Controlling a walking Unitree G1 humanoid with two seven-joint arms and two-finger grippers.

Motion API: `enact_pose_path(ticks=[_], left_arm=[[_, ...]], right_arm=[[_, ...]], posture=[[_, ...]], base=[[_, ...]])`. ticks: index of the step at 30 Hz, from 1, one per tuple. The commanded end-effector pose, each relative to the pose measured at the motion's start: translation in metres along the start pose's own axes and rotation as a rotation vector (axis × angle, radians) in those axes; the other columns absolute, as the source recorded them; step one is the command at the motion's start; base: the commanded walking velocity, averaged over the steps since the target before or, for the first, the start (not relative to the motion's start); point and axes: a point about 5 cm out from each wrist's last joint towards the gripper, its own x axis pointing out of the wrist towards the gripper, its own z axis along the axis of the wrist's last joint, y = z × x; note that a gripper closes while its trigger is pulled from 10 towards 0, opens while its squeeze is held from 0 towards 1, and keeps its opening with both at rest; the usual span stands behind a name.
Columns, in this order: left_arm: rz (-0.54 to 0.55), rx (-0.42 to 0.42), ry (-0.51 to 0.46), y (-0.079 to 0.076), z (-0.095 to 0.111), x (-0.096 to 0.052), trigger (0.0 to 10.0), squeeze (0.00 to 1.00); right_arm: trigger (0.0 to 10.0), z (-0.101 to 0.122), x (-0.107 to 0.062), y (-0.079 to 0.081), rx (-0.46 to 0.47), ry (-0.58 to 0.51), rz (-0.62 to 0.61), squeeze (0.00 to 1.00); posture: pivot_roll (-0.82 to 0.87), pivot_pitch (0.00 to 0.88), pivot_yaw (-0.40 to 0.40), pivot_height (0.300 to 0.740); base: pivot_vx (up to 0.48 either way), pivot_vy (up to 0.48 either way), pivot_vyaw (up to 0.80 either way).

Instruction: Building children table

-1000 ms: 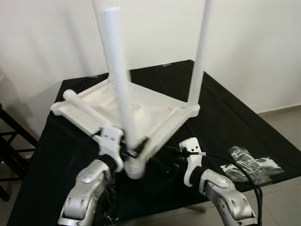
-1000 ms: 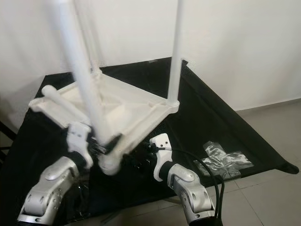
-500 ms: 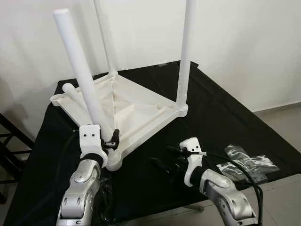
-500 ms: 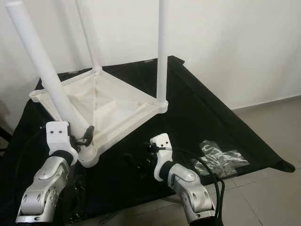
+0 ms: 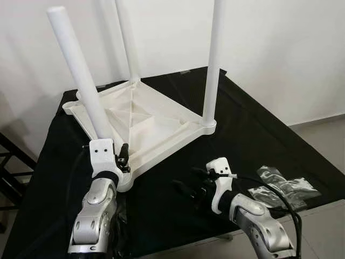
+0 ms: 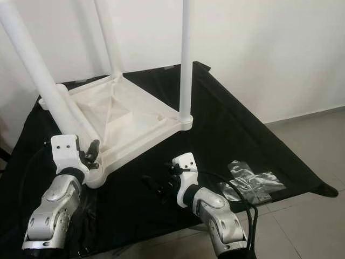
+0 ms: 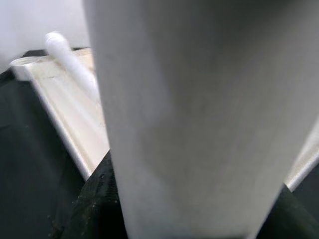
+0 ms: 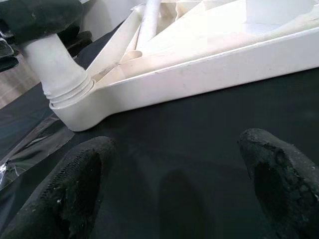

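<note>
The white children's table top lies upside down on the black cloth. Three white legs stand in its corners: a near-left leg, a back leg and a right leg. My left gripper is shut on the near-left leg just above its socket; that leg looms close in the left wrist view. Another loose leg lies along the frame's left side. My right gripper rests open on the cloth in front of the table top, its fingers wide apart with nothing between them.
A clear plastic bag of fittings lies on the cloth by my right arm. A dark frame stands off the table's left side. The cloth's front edge is close to me, and tiled floor lies to the right.
The near-left corner has swung left across the cloth. My left gripper has moved left with the leg, which now stands steadier. The right gripper has stayed put.
</note>
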Motion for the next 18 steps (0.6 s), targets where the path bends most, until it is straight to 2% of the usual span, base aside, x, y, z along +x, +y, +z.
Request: enact_pose_path(ticks=[1, 2, 3, 4, 5, 6, 7, 8, 9, 12, 14, 18], left_arm=[[-0.203, -0.01, -0.16, -0.011, 0.023, -0.002, 0.0, 0.0], [-0.203, -0.01, -0.16, -0.011, 0.023, -0.002, 0.0, 0.0], [-0.445, -0.029, -0.191, -0.03, 0.027, -0.013, 0.0, 0.0], [-0.609, -0.043, -0.207, -0.042, 0.03, -0.023, 0.0, 0.0], [-0.842, -0.017, -0.182, -0.056, 0.027, -0.04, 0.0, 0.0], [-1.009, -0.011, -0.129, -0.064, 0.022, -0.053, 0.0, 0.0], [-1.009, -0.011, -0.129, -0.064, 0.022, -0.053, 0.0, 0.0], [-1.103, -0.005, -0.091, -0.068, 0.018, -0.06, 0.0, 0.0], [-1.103, -0.005, -0.091, -0.068, 0.018, -0.06, 0.0, 0.0], [-1.256, 0.026, 0.007, -0.07, 0.004, -0.066, 0.0, 0.0], [-1.256, 0.026, 0.007, -0.07, 0.004, -0.066, 0.0, 0.0], [-1.264, 0.048, -0.002, -0.073, -0.002, -0.053, 0.0, 0.0]], right_arm=[[10.0, 0.003, 0.001, 0.003, 0.006, -0.007, 0.021, 0.0], [10.0, 0.003, 0.001, 0.003, 0.006, -0.007, 0.021, 0.0], [10.0, 0.002, 0.002, 0.003, 0.007, -0.007, 0.021, 0.0], [10.0, 0.002, 0.002, 0.003, 0.007, -0.007, 0.022, 0.0], [10.0, 0.002, 0.002, 0.003, 0.007, -0.006, 0.022, 0.0], [10.0, 0.002, 0.002, 0.004, 0.008, -0.005, 0.022, 0.0], [10.0, 0.002, 0.002, 0.004, 0.008, -0.005, 0.022, 0.0], [10.0, 0.002, 0.002, 0.003, 0.008, -0.005, 0.023, 0.0], [10.0, 0.002, 0.002, 0.003, 0.008, -0.005, 0.023, 0.0], [10.0, 0.002, 0.003, 0.003, 0.006, -0.003, 0.022, 0.0], [10.0, 0.002, 0.003, 0.003, 0.006, -0.003, 0.022, 0.0], [10.0, 0.002, 0.002, 0.002, -0.002, 0.0, 0.019, 0.0]], posture=[[-0.11, 0.001, 0.055, 0.74], [-0.11, 0.001, 0.055, 0.74], [-0.11, 0.0, 0.048, 0.74], [-0.11, 0.0, 0.047, 0.74], [-0.11, 0.0, 0.047, 0.74], [-0.11, 0.0, 0.045, 0.74], [-0.11, 0.0, 0.045, 0.74], [-0.11, 0.0, 0.044, 0.74], [-0.11, 0.0, 0.044, 0.74], [-0.11, 0.0, 0.044, 0.74], [-0.11, 0.0, 0.044, 0.74], [-0.13, 0.0, 0.042, 0.74]], base=[[0.0, 0.0, 0.0], [0.0, 0.0, 0.0], [0.0, 0.0, 0.0], [0.0, 0.0, 0.0], [0.0, 0.0, 0.0], [0.0, 0.0, 0.0], [0.0, 0.0, 0.0], [0.0, 0.0, 0.0], [0.0, 0.0, 0.0], [0.0, 0.0, 0.0], [0.0, 0.0, 0.0], [0.0, 0.0, 0.0]])
